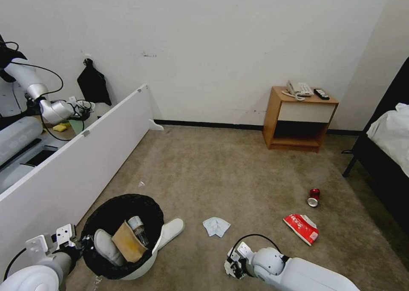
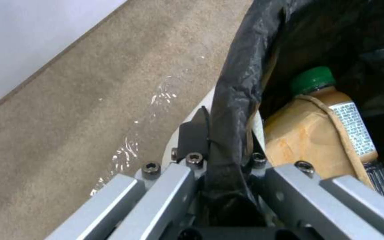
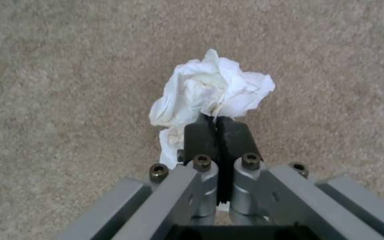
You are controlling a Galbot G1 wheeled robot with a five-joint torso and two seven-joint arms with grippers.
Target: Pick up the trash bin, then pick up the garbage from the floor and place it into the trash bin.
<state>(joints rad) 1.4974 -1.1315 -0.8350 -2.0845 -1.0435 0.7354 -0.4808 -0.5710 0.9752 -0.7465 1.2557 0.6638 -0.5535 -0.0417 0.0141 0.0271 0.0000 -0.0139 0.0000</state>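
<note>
Gripping the bag-lined rim, the left gripper (image 2: 221, 146) holds the trash bin (image 1: 123, 235) beside the white panel (image 1: 72, 171); inside lie a slipper (image 1: 105, 246), cardboard (image 1: 128, 242) and a bottle (image 1: 138, 229). Open carpet (image 1: 238, 176) stretches rightward. The right gripper (image 3: 217, 128) pinches a crumpled tissue (image 3: 210, 86).

White rounded arms (image 1: 294, 272) with black cables; grey metal gripper links (image 3: 174, 196), dark hex screws (image 3: 202, 162), black finger pads (image 3: 201, 135).
</note>
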